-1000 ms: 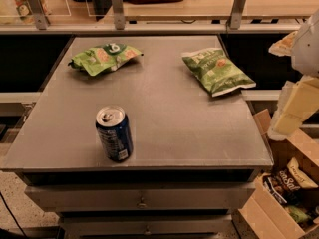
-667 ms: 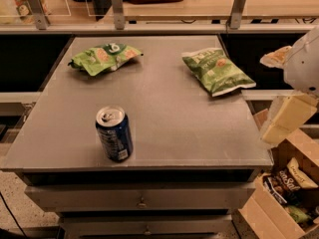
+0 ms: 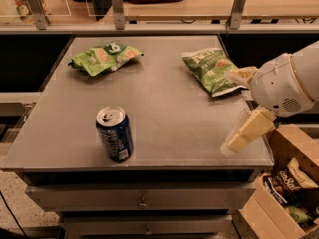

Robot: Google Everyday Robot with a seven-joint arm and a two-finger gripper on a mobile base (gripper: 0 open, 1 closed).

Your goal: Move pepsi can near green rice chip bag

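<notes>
The pepsi can (image 3: 114, 134), dark blue with a silver top, stands upright near the front left of the grey table (image 3: 169, 108). The green rice chip bag (image 3: 102, 59), light yellowish green with a white round mark, lies at the back left. My gripper (image 3: 240, 106) is at the table's right edge, far right of the can and holding nothing. Its jaws stand wide apart. The upper finger (image 3: 240, 74) is by the darker bag and the lower finger (image 3: 246, 132) is over the front right corner.
A darker green bag (image 3: 213, 69) with a white band lies at the back right, just left of my gripper. A cardboard box of snacks (image 3: 286, 188) sits on the floor at the right. A railing with posts (image 3: 238, 6) runs behind the table.
My gripper and arm have moved left and down from beyond the right edge to over the table's right side. The can and both bags have not moved.
</notes>
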